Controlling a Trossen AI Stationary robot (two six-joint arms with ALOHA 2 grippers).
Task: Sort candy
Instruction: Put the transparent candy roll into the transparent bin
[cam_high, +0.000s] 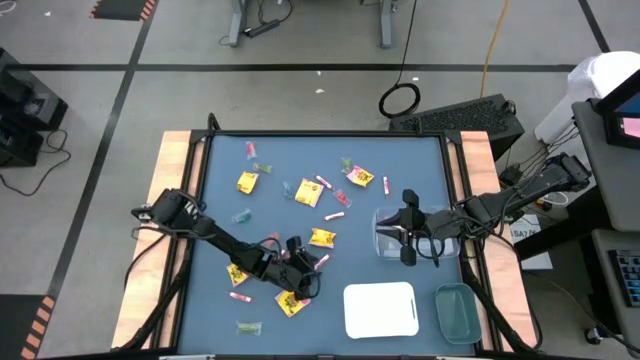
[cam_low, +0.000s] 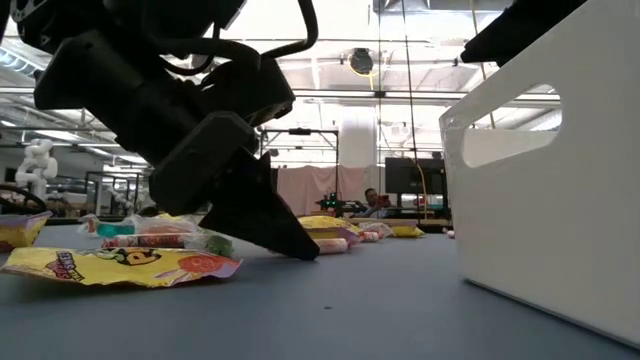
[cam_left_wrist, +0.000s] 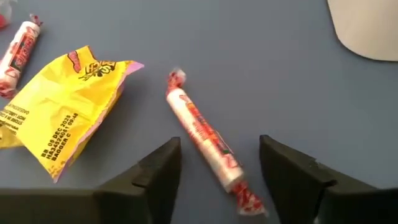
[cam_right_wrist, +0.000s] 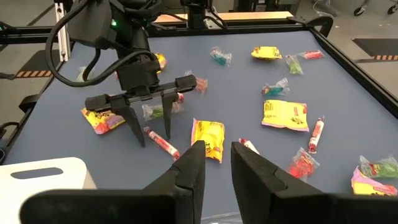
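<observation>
Now left claw (cam_left_wrist: 217, 168) straddles candy stick (cam_left_wrist: 205, 140).

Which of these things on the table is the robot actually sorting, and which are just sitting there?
Part of the job:
- red-and-white candy stick, between the left end effector fingers
- yellow packets
- green wrapped pieces

Just there:
- white tray
- green-tinted tray
- clear tray

candy stick (cam_left_wrist: 208, 143) between left gripper (cam_left_wrist: 219, 163) jaws, packet (cam_left_wrist: 59, 112) beside it
</observation>
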